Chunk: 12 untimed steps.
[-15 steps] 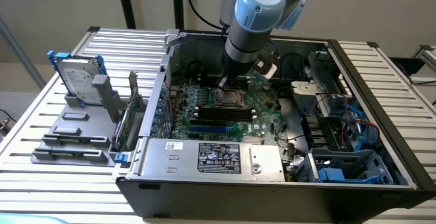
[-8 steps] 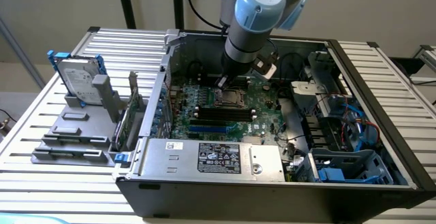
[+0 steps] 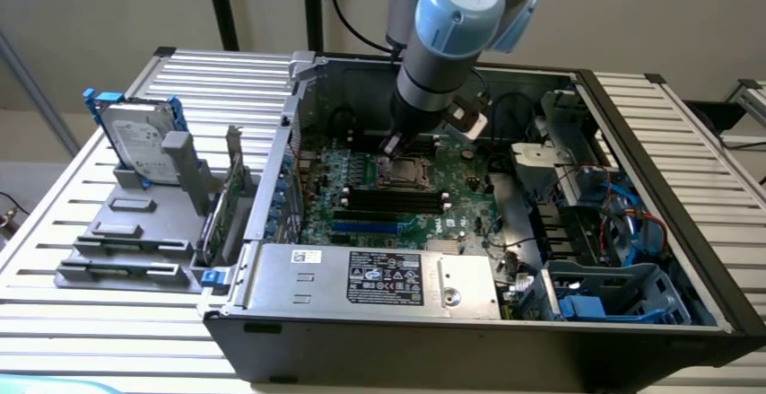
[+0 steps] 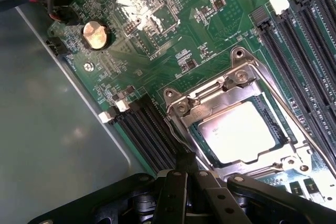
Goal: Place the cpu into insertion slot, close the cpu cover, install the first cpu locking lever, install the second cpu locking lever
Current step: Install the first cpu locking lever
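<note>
We see the arm [image 3: 449, 26] reaching down into the open computer case [image 3: 670, 232] from the upper middle of the exterior view. Its wrist stands almost straight over the insertion slot [image 3: 404, 172] on the green board.

In the wrist view, the cpu [image 4: 239, 132] lies flat inside the slot. The cpu cover [image 4: 212, 95] is down around it, so the pale chip shows through the frame's window. Placing and covering look done to us.

The gripper [image 4: 188, 170] has its fingers pressed together with nothing visibly between them. Their tips sit at the end of a thin dark rod [image 4: 176, 139] that runs along one edge of the socket. We take this rod for a locking lever. We judge the fingers are shut so that they form one narrow pushing tip, but we cannot tell whether they actually touch the rod.

Room is tight. Long black memory slots [image 4: 144, 129] run just beside the rod on one side of the socket, and more memory slots [image 4: 302, 40] lie on the other side.

In the exterior view, the case wall [image 3: 293, 125] rises at centre left. The power supply [image 3: 371, 277] fills the lower centre and a blue drive cage [image 3: 611, 291] the lower right. The open approach is therefore from above.
</note>
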Available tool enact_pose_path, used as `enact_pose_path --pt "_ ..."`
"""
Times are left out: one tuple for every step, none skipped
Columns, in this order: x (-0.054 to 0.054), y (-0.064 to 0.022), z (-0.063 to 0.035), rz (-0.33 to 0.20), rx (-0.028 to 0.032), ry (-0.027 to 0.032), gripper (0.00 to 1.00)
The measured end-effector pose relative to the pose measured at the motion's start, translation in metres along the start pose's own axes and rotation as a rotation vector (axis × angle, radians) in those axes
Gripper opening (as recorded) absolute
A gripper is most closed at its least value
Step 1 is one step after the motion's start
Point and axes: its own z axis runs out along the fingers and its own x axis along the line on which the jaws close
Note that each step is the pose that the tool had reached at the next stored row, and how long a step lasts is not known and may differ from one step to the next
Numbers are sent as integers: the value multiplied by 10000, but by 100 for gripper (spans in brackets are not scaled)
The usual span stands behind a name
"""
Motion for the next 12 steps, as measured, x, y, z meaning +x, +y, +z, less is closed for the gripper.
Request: enact_pose_path --pt "2 4 3 0 0 -1 11" --pt "3 8 5 1 -1 -1 11" --pt "4 11 7 1 -1 -2 11" --pt "5 14 8 0 -1 -3 11" --pt "6 17 9 1 -1 -4 11" --pt "7 17 9 1 -1 -4 11" --pt "7 18 9 2 -2 -3 11" --pt "7 18 10 2 0 1 11" --pt "8 18 10 0 2 4 11" --pt "8 18 8 0 4 5 11" --pt "9 17 4 1 6 5 11" --pt "10 15 0 1 10 9 11"
